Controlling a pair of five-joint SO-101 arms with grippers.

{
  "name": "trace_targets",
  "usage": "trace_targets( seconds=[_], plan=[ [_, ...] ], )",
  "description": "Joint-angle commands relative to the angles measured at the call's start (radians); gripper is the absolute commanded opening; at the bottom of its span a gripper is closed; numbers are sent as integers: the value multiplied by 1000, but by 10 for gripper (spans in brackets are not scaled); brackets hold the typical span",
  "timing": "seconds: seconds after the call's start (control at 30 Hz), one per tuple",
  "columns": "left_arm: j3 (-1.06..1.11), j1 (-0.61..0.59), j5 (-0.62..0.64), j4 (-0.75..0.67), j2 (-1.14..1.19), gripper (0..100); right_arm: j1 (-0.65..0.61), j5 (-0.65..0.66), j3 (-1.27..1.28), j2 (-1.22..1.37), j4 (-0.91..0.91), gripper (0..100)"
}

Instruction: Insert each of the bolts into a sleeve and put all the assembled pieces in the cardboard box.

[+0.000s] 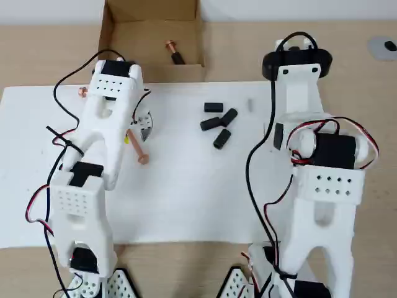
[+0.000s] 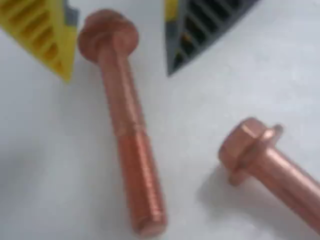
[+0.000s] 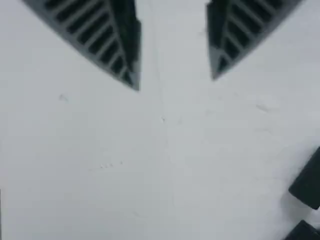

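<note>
My left gripper (image 2: 119,74) is open over the white paper, one finger yellow (image 2: 45,35), the other black (image 2: 205,25). The head of a copper bolt (image 2: 131,135) lies between them, flat on the paper. A second copper bolt (image 2: 270,167) lies close beside it. From above, the left gripper (image 1: 138,124) sits over a bolt (image 1: 138,149). Several black sleeves (image 1: 218,123) lie mid-paper. My right gripper (image 3: 175,80) hangs open above bare paper, holding nothing, with sleeves (image 3: 307,187) at the picture's edge. The cardboard box (image 1: 108,34) holds one assembled piece (image 1: 175,53).
Another copper bolt (image 1: 82,92) lies by the left arm at the paper's far edge. The white paper (image 1: 186,198) covers the middle of the wooden table. Cables loop around both arms. The right arm (image 1: 322,186) stands along the paper's right side.
</note>
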Motion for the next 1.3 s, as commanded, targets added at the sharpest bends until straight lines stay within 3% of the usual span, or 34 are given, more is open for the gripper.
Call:
trace_targets(
  seconds=[0.0, 0.2, 0.53, 0.7, 0.87, 1.03, 1.27],
  plan=[
    [-14, -3, 44, 2, 7, 139, 10, 2, -2, -24, -15, 127],
    [-12, -3, 126, 2, 93, 139, 15, 5, -2, -27, -15, 127],
    [-14, 5, 123, 2, 170, 137, 15, 5, -5, -27, -14, 126],
    [-15, 5, 123, 2, 166, 0, 15, 5, -5, -27, -14, 126],
    [-43, 5, 110, 9, 160, 9, 13, 5, -5, -27, -14, 126],
    [-193, 5, -74, 75, 150, 9, 15, 5, -5, -27, -9, 126],
    [-236, 11, -631, 77, -73, 7, 15, 0, -7, -28, -9, 126]
  ],
)
